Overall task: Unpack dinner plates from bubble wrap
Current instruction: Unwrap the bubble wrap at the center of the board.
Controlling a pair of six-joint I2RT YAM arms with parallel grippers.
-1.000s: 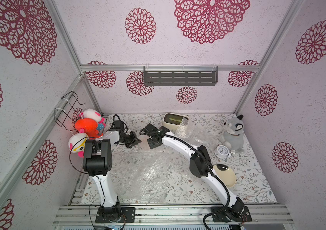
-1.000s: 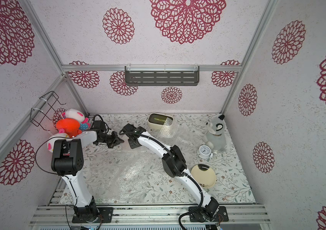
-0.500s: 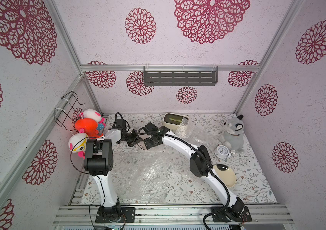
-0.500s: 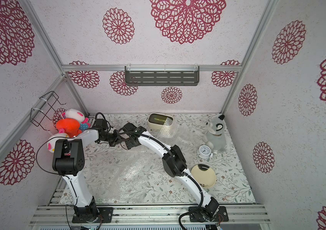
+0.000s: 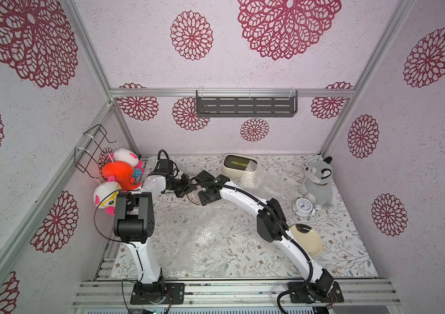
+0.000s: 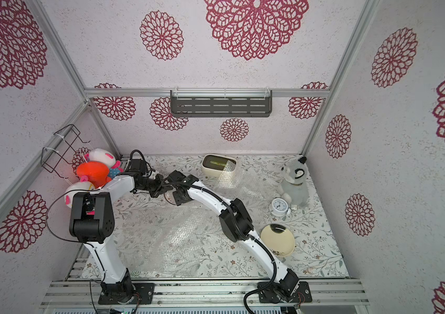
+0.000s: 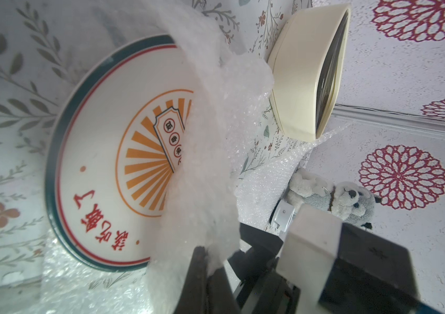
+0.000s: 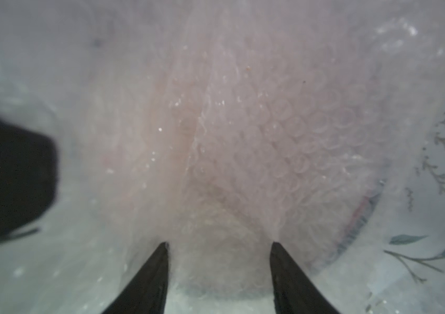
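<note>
A white dinner plate [image 7: 101, 163] with an orange sunburst and dark rim lies at the back left of the table, half under a crumpled sheet of bubble wrap [image 7: 210, 130]. My left gripper [image 7: 209, 258] is shut on an edge of that wrap and holds it up off the plate. My right gripper [image 8: 220, 243] hovers open just over the wrap [image 8: 243, 136], with the plate's rim [image 8: 360, 217] dim beneath it. In both top views the two grippers [image 5: 186, 187] [image 5: 206, 195] meet over this plate [image 6: 168, 199]. A bare cream plate [image 5: 307, 239] lies beside the right arm.
A flat bubble-wrap sheet [image 5: 210, 236] covers the middle of the table and another [image 5: 264, 182] lies at the back. A cream box [image 5: 239, 164] stands at the back middle, a grey plush [image 5: 318, 180] and alarm clock [image 5: 303, 206] at the right. Plush toys [image 5: 118, 174] hang at the left wall.
The left gripper has risen a little over the wrapped plate. The right gripper has opened.
</note>
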